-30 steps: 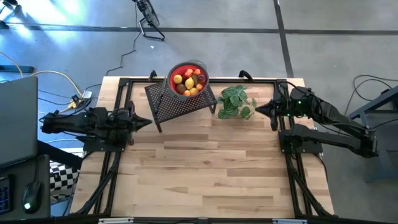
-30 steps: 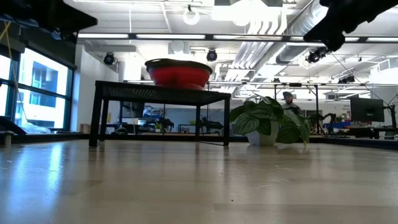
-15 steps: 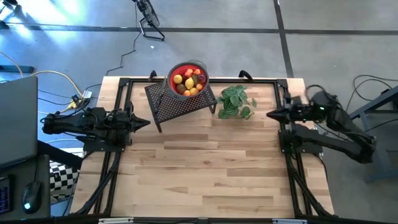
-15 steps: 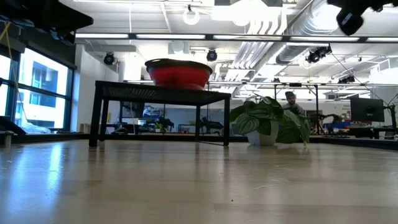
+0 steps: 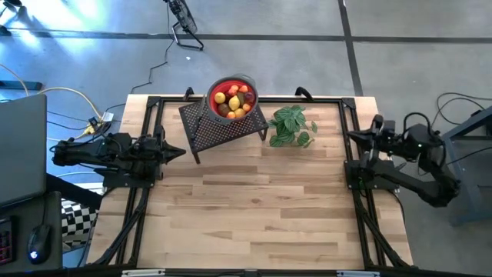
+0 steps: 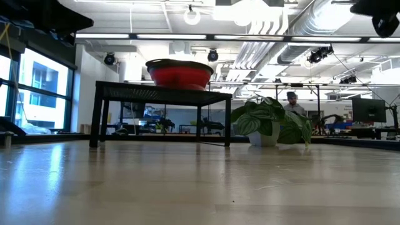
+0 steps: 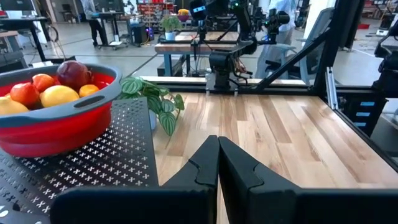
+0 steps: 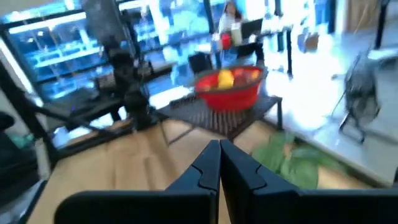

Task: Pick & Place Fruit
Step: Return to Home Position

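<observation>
The fruit (image 5: 233, 100), yellow, orange and dark red pieces, lies in a red bowl (image 5: 217, 85) on a black perforated stand (image 5: 223, 127) at the table's far side. The bowl also shows in the left wrist view (image 7: 56, 127), the right wrist view (image 8: 230, 90) and the low view (image 6: 179, 73). My left gripper (image 5: 184, 149) is shut and empty at the table's left edge, left of the stand. My right gripper (image 5: 350, 135) is shut and empty, raised at the table's right edge.
A green leafy plant (image 5: 292, 127) stands right of the stand. Bare wooden tabletop (image 5: 254, 208) spreads across the middle and near side. Black frame rails (image 5: 142, 192) run along the left and right edges. A person (image 6: 291, 103) shows in the room behind.
My right gripper has drawn back from beside the plant toward the table's right edge, staying shut. In the low view it has moved off toward the right.
</observation>
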Motion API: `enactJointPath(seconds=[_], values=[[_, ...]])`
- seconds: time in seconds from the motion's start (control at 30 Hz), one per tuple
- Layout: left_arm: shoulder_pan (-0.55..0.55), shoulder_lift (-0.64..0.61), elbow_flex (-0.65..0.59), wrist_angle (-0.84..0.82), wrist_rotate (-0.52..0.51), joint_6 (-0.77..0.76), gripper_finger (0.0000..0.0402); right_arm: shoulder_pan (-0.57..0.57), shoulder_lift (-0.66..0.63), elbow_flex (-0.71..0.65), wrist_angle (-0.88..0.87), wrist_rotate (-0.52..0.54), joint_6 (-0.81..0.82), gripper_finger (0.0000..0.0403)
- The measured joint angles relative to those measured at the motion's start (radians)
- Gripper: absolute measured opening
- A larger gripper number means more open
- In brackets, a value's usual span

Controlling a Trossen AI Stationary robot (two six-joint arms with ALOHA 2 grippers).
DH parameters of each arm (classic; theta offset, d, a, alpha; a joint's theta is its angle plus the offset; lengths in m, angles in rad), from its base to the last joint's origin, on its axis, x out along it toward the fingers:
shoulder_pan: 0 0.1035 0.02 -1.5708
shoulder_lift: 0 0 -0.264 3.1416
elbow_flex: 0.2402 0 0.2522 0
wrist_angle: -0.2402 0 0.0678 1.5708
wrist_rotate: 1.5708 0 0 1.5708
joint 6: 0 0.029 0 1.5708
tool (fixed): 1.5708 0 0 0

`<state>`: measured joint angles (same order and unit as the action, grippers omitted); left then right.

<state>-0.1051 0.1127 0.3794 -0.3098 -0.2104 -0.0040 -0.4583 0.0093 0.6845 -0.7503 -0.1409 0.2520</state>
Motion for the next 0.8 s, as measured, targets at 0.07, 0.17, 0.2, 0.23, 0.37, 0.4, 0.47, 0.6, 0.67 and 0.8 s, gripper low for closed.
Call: enactJointPath(seconds=[0.07, 0.17, 0.2, 0.23, 0.37, 0.4, 0.47, 0.6, 0.67, 0.8], values=[[0.0, 0.0, 0.0, -0.002, 0.0, 0.0, 0.0003, 0.0, 0.0, 0.004, 0.023, 0.032, -0.025, 0.0002], [0.0, 0.0, 0.0, -0.006, -0.005, 0.0, 0.0003, 0.0, 0.004, 0.003, 0.019, 0.087, -0.063, 0.0002], [0.0, 0.0, 0.0, -0.008, -0.006, 0.0, 0.0003, 0.0, 0.004, 0.002, 0.019, 0.095, -0.073, 0.0002], [0.0, 0.0, 0.0, -0.009, -0.006, 0.0, 0.0003, 0.0, 0.004, 0.002, 0.02, 0.097, -0.08, 0.0002], [0.0, 0.0, 0.0, -0.012, -0.008, 0.0, 0.0003, 0.0, 0.004, 0.002, 0.033, 0.086, -0.095, 0.0002], [0.0, 0.0, 0.0, -0.016, -0.009, 0.0, 0.0003, 0.0, 0.004, 0.002, 0.037, 0.085, -0.096, 0.0002], [0.0, 0.0, 0.0, -0.017, -0.009, 0.0, 0.0003, 0.0, 0.004, -0.002, 0.053, 0.083, -0.103, 0.0002], [0.0, 0.0, 0.0, -0.017, -0.009, 0.0, 0.0003, 0.0, 0.004, -0.089, 0.207, 0.043, -0.129, 0.0002], [0.0, 0.0, 0.0, -0.017, -0.01, 0.0, 0.0003, 0.0, 0.002, -0.155, 0.302, -0.011, -0.141, 0.0002], [0.0, 0.0, 0.0, -0.017, -0.01, 0.0, 0.0003, 0.0, -0.001, -0.275, 0.418, -0.09, -0.119, 0.0002]])
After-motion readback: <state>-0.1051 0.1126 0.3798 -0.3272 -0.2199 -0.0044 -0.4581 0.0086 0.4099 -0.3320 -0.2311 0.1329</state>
